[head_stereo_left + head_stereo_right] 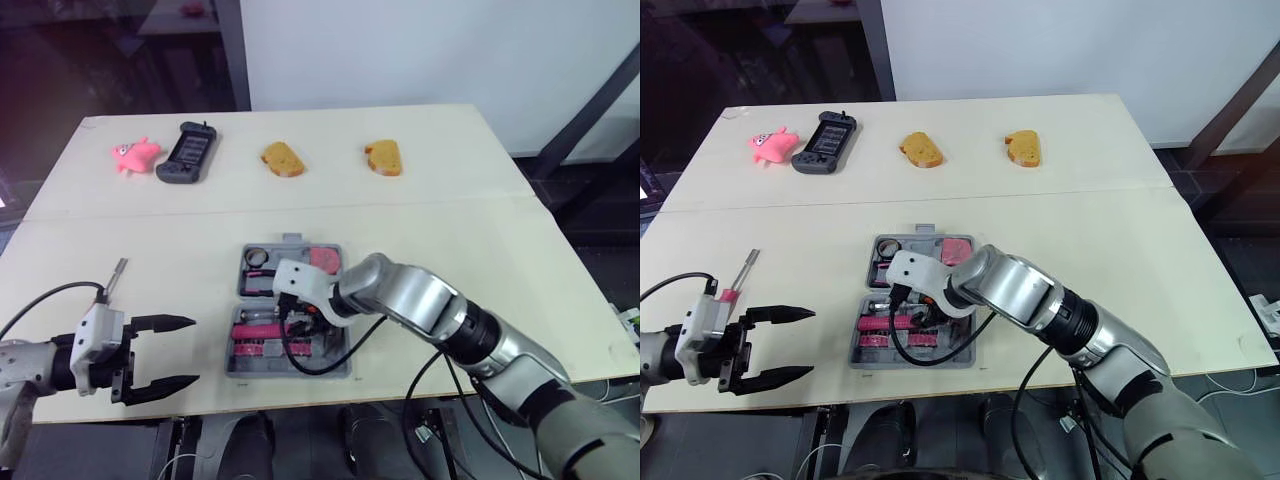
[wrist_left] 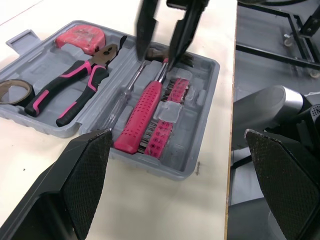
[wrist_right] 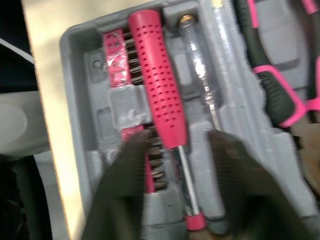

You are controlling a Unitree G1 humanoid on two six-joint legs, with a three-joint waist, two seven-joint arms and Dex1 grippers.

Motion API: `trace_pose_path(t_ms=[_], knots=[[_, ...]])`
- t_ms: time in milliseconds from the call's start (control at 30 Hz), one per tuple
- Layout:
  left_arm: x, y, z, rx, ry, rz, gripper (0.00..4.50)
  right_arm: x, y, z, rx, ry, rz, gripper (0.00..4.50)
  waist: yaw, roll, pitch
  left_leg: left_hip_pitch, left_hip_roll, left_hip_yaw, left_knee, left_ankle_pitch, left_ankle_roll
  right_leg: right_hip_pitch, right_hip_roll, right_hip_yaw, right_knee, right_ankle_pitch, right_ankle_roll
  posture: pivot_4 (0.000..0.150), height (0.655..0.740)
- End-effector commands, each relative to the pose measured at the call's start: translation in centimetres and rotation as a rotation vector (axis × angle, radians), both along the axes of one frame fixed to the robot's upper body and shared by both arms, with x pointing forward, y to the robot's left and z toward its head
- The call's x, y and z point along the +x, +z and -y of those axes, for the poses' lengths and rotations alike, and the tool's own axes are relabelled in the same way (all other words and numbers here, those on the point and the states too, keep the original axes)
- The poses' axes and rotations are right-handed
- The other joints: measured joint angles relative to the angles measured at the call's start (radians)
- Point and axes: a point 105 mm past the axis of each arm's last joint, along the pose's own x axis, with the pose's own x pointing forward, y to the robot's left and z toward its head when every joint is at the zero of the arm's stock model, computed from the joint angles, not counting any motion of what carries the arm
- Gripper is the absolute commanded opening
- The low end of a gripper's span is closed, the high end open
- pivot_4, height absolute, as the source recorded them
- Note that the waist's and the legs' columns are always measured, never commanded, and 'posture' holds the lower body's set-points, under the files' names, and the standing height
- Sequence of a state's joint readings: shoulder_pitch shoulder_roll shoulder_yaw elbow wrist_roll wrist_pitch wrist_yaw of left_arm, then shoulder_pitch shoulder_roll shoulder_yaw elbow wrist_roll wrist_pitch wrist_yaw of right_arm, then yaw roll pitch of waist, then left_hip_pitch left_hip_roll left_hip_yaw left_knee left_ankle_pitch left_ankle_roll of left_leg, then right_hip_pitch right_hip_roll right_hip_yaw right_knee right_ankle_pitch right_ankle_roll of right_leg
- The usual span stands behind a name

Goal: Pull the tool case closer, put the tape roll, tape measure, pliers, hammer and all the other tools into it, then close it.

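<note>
The grey tool case [image 1: 237, 370] lies open near the table's front edge. One half holds the tape roll [image 2: 15, 90], the pink-handled pliers [image 2: 75, 85] and the red tape measure [image 2: 82, 36]. The other half holds the pink-handled hammer [image 3: 160, 85], a clear-handled screwdriver [image 3: 202, 65] and a strip of pink bits [image 2: 165, 132]. My right gripper [image 3: 177, 145] is closing over the hammer's half, its fingers astride the shaft near the head. My left gripper [image 1: 190, 350] stands open left of the case with nothing between its fingers. A slim tool with a pink band [image 1: 113, 275] lies by my left wrist.
Along the far side of the table lie a pink toy [image 1: 135, 153], a black handheld console [image 1: 188, 152] and two toast-like pieces [image 1: 283, 158] [image 1: 384, 157]. The table's front edge runs just under the case and my left gripper.
</note>
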State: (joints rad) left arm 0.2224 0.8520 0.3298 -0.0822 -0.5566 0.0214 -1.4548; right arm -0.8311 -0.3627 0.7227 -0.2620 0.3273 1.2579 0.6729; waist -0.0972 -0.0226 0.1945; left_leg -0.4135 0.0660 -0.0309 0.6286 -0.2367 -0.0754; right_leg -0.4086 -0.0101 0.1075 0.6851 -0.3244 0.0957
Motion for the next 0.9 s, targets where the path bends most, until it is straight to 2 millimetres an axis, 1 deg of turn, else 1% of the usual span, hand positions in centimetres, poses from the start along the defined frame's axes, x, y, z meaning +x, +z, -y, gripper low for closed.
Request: trace_pose_path(t_ms=[33,400,500,767,900], knots=[[0.0,0.6,0.2,0.014,-0.018,0.016,4.5,0.0,1.3,-1.1,0.085,0.025,0.049,0.11,0.0,0.0,0.0,0.0,0.0,0.0,0.0,0.0,0.0,0.0,0.0,0.0,0.0,0.0,0.0,0.15,0.74],[-0.1,0.7,0.2,0.021,-0.016,0.01,4.5,0.3,-0.5,-1.2,0.099,-0.008,0.037,0.11,0.001,0.0,0.0,0.0,0.0,0.0,0.0,0.0,0.0,0.0,0.0,0.0,0.0,0.0,0.0,0.15,0.74],[0.0,0.8,0.3,0.02,-0.017,0.009,4.5,0.4,-1.3,-0.9,0.063,-0.019,0.031,0.11,0.0,0.0,0.0,0.0,0.0,0.0,0.0,0.0,0.0,0.0,0.0,0.0,0.0,0.0,0.0,0.15,0.74],[-0.1,0.8,0.4,0.02,-0.012,0.007,4.5,-0.1,-3.2,-0.4,-0.003,-0.025,-0.017,0.11,0.0,0.0,0.0,0.0,0.0,0.0,0.0,0.0,0.0,0.0,0.0,0.0,0.0,0.0,0.0,0.15,0.74],[-0.1,0.9,0.4,0.019,-0.01,0.008,4.5,0.1,-4.3,-0.1,-0.055,-0.048,-0.024,0.11,-0.001,-0.001,-0.001,0.001,0.0,0.0,0.0,0.0,0.0,0.001,0.0,0.0,0.0,0.0,0.0,0.15,0.74]])
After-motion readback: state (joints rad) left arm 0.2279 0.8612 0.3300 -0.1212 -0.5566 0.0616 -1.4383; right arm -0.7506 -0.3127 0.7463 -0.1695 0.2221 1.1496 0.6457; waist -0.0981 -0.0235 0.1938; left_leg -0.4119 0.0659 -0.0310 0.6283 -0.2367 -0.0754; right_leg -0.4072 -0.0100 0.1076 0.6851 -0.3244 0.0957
